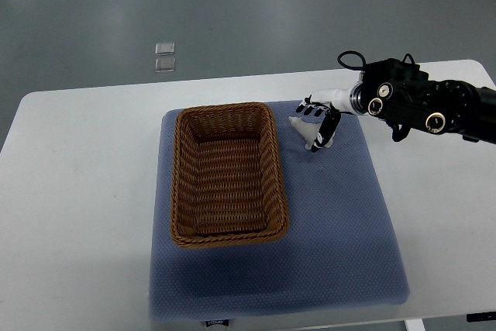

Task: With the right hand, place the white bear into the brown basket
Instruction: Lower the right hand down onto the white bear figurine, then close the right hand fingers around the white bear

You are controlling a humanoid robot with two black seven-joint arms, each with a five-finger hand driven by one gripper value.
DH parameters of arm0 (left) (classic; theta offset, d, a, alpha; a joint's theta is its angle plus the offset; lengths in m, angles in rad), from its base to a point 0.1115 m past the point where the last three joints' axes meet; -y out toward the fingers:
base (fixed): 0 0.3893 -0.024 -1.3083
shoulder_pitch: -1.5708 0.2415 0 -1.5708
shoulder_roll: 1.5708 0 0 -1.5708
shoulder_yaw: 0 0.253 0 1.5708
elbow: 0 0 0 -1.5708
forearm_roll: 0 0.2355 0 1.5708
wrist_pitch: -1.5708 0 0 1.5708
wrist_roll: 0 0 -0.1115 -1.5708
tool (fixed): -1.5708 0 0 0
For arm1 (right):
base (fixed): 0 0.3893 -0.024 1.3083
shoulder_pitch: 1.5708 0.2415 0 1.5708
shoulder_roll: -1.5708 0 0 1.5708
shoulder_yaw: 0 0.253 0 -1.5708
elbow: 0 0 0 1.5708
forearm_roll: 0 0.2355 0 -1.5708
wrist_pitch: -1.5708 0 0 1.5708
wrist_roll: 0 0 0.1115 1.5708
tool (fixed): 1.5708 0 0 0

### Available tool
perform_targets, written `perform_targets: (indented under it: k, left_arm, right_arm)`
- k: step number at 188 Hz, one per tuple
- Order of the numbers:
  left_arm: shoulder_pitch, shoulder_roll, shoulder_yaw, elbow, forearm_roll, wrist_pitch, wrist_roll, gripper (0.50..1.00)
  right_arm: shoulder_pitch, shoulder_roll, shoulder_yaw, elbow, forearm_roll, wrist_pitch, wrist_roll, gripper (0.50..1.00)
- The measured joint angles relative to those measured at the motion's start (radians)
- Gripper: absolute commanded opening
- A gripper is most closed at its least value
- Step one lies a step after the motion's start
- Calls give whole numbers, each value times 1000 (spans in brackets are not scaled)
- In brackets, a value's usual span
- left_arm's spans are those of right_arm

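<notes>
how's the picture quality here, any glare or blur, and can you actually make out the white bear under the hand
Top view: even, soft overhead light, only faint shadows inside the brown basket; mild sheen on the white table, no harsh glare; everything is reasonably sharp. The white bear is small, pale and partly covered by the right hand, but its shape can still be made out.

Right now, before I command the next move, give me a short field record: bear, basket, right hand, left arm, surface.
bear: white bear seen against the blue mat, just right of the basket's far right corner, only partly covered by the hand
basket: brown basket, upright on the mat, nothing inside
right hand: right hand at the bear, fingers curled around it; lift-off cannot be told
left arm: not in view
surface: white table under the mat
task state: bear not yet in basket
</notes>
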Motion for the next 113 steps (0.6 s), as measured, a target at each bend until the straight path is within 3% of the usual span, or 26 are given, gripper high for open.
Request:
perform_targets:
  k: [31, 61, 73, 113]
  left_arm:
    - [0, 0, 0, 0, 0, 0, 0, 1000]
    - [0, 0, 0, 0, 0, 0, 0, 1000]
    - [0, 0, 0, 0, 0, 0, 0, 1000]
    - [0, 0, 0, 0, 0, 1, 0, 1000]
  right_arm:
    - [-17, 20, -1, -18, -26, -17, 13, 776]
    - [-27, 23, -1, -27, -50, -24, 15, 554]
    - [-28, 24, -1, -27, -59, -26, 15, 500]
    - [-22, 18, -1, -30, -76, -30, 15, 500]
